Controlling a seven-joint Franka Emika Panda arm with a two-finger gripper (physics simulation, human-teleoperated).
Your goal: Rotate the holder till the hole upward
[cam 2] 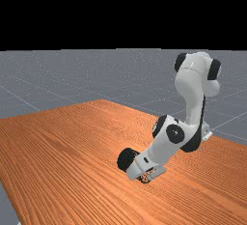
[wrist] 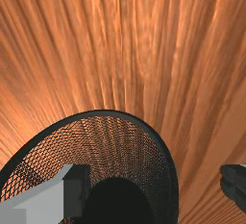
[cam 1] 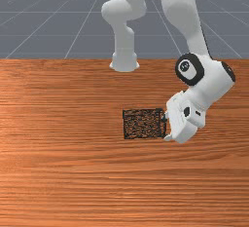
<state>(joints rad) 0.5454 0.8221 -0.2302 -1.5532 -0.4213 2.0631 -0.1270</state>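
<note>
- At the mouth end of the holder (cam 1: 142, 123), you have your pincer (cam 1: 166, 127) spread wide, low down and tilted
- Down past your pincer (wrist: 154, 187) in the wrist view, you can see one finger (wrist: 74, 199) over the holder's open mouth and the other finger (wrist: 233, 187) beyond its rim, so one side of the rim runs between them; you aren't gripping it from two sides, and whether either finger touches it, you can't tell
- Lying on its side, the black mesh holder has its hole facing your hand (cam 1: 184, 119), sideways rather than up; past the rim you see the mesh wall, with a dark round bottom (wrist: 120, 201) deeper in
- In the front view, your holder is near the middle of the picture, just to the front view's left of your hand
- Behind the hand, your arm (cam 2: 193, 96) comes down at a slant, and in the far view it reaches from the far view's right toward the left
- Under it all, you have the orange-brown table (cam 1: 63, 172), with its base (cam 1: 124, 63) standing at the back edge in the front view
</note>
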